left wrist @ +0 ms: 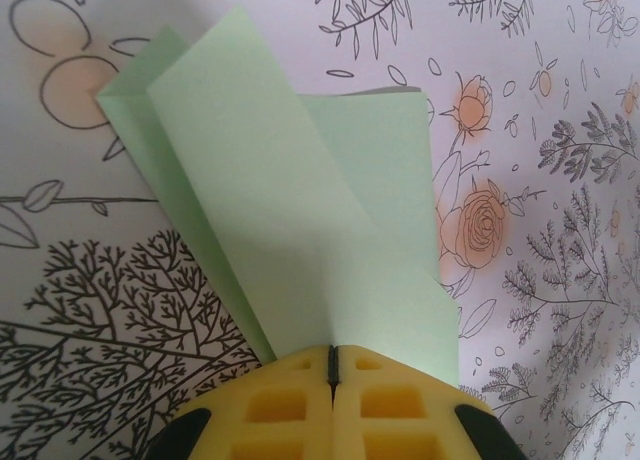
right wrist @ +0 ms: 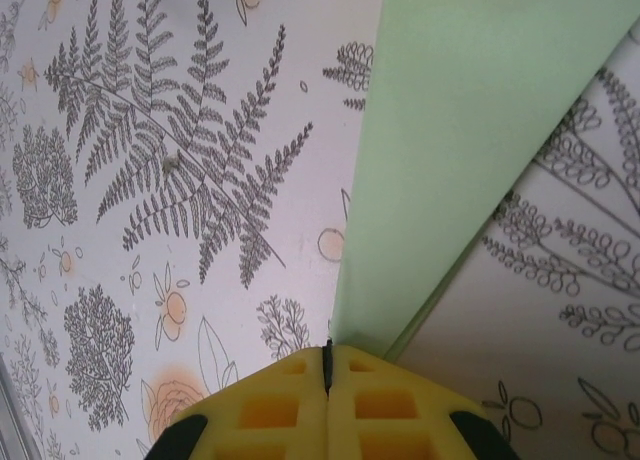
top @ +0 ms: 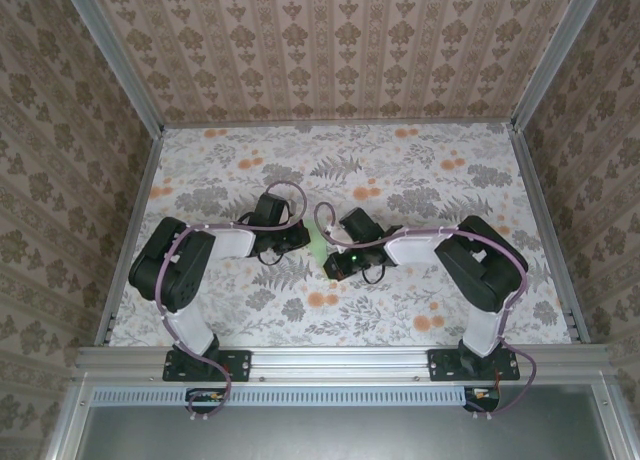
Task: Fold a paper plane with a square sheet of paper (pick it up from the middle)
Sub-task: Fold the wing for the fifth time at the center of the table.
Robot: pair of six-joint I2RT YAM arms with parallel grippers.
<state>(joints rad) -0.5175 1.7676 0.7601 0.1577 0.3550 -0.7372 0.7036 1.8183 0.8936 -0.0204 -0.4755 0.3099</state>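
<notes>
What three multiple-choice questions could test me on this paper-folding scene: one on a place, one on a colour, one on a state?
1. Where is the green paper?
A) in the middle of the tablecloth
B) in the far left corner
C) on the metal rail

2. What colour are the fingers?
A) blue
B) yellow
C) white

3. How does the left gripper stand?
A) wide open
B) lifted clear of the paper
C) shut on the paper

Answers:
1 A: the top view shows it mid-cloth between the arms.
2 B: both wrist views show yellow pads.
3 C: its jaws meet on the paper's edge, as do those of the right gripper.
</notes>
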